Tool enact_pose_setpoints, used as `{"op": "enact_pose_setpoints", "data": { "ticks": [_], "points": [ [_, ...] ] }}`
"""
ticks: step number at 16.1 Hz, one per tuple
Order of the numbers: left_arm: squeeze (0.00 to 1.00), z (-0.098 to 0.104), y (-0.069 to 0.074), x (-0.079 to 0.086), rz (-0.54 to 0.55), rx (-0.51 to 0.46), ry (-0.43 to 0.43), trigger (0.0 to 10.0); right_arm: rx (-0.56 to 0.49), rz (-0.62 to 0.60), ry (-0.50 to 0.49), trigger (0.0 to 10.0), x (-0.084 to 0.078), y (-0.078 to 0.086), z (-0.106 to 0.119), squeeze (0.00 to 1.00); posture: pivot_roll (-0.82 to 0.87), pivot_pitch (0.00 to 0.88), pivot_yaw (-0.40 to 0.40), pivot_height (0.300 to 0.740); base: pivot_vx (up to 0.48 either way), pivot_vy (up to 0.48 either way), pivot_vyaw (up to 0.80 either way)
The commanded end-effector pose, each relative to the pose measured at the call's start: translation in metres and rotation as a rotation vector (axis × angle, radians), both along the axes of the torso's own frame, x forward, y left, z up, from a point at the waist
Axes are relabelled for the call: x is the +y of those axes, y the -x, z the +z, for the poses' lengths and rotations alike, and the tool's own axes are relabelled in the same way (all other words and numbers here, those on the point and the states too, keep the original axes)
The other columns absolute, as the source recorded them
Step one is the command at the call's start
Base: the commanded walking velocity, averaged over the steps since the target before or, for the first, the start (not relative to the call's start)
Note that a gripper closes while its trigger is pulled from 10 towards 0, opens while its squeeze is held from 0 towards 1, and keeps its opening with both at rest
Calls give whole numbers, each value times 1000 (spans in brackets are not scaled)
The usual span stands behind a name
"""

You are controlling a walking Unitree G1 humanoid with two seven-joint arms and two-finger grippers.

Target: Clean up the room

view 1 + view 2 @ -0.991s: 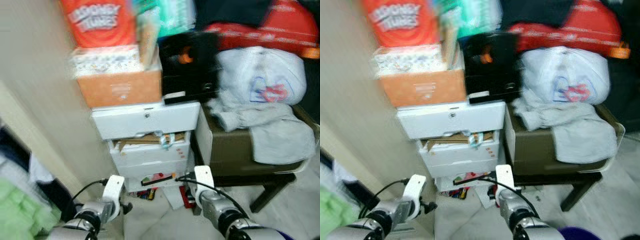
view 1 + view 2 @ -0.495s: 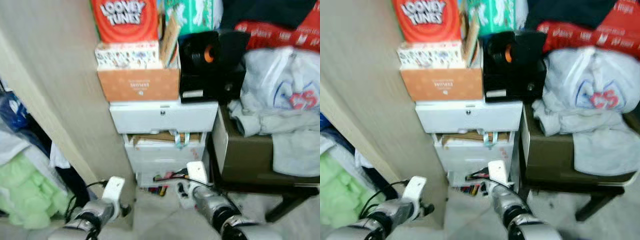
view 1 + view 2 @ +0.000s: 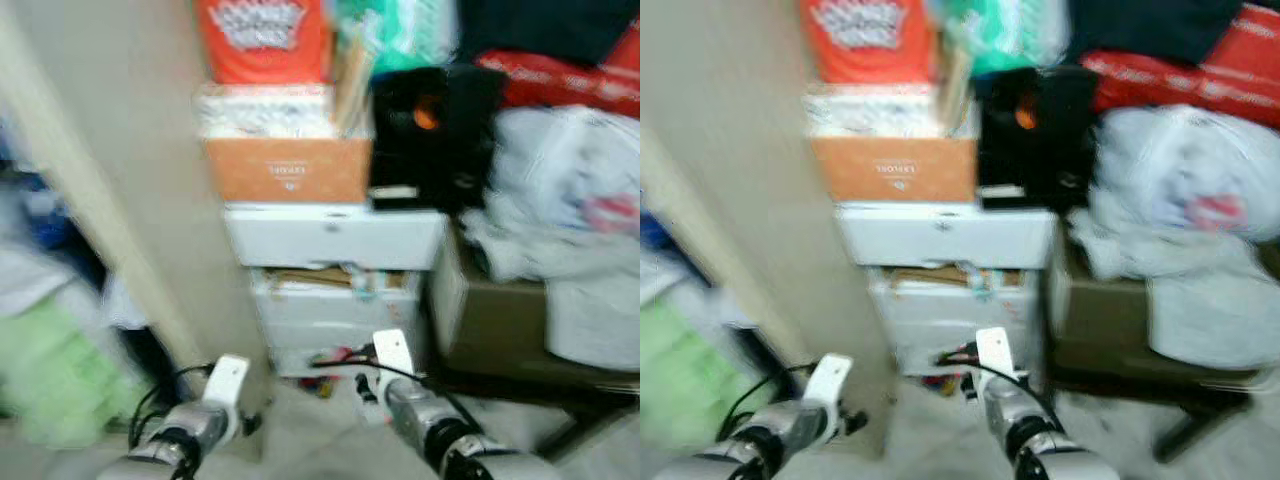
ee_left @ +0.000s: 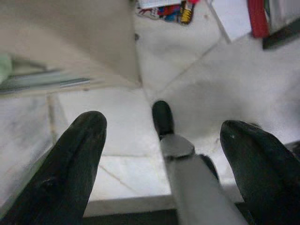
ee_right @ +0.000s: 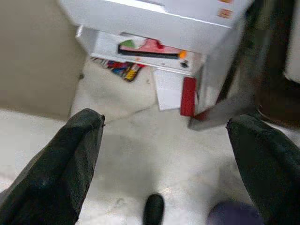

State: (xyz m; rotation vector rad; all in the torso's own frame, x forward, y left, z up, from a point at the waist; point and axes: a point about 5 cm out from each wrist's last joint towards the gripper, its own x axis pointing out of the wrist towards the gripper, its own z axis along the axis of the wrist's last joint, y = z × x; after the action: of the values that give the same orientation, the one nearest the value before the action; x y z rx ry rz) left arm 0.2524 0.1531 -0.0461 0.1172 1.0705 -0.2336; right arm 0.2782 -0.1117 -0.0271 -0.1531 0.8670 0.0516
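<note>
Change: since half a second ago the head camera has swung a little, so the whole scene sits slightly shifted and is now blurred; the things themselves lie as they did.
Wall panel: tall beige wooden panel stands left of the drawers, its foot on the pale tiled floor.
Drawer unit: white plastic drawer unit stands against the panel, middle drawer stuffed with cardboard.
Bench: dark low bench just right of the drawers, heaped with grey and white cloth bundles.
Boxes: orange cardboard box on top of the drawers, with a red printed box above it and a black box beside it.
Floor litter: small colourful wrappers, a white paper sheet and a flat red object lie on the floor at the foot of the drawers.
Left gripper: high over the floor near the panel's corner, fingers spread wide, grasping nothing.
Right gripper: high over the floor before the drawers, fingers spread wide, grasping nothing.
</note>
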Motion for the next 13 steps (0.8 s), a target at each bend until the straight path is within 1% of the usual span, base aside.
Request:
{"op": "enact_pose_setpoints", "data": {
  "ticks": [1,2,8,11,13],
  "points": [
    [0,-3,4,3,-2,21,-6,10000,-1,11,11,10000,0,-1,1,0,-144,0,35,740,0,0,800],
    [0,-3,4,3,-1,20,-6,10000,-2,14,12,10000,0,-1,1,0,-141,0,32,740,0,0,688],
    [0,-1,2,2,-11,12,-2,10000,3,-18,-7,10000,-1,-2,1,0,-141,0,33,740,0,0,0],
    [0,0,1,1,-4,1,6,10000,4,-21,-12,10000,-1,-2,1,0,-139,0,32,740,0,0,-621],
    [0,-1,1,2,3,3,-1,10000,9,-28,-14,10000,-1,-1,1,0,-138,0,30,740,0,0,-800]
  ]
}}
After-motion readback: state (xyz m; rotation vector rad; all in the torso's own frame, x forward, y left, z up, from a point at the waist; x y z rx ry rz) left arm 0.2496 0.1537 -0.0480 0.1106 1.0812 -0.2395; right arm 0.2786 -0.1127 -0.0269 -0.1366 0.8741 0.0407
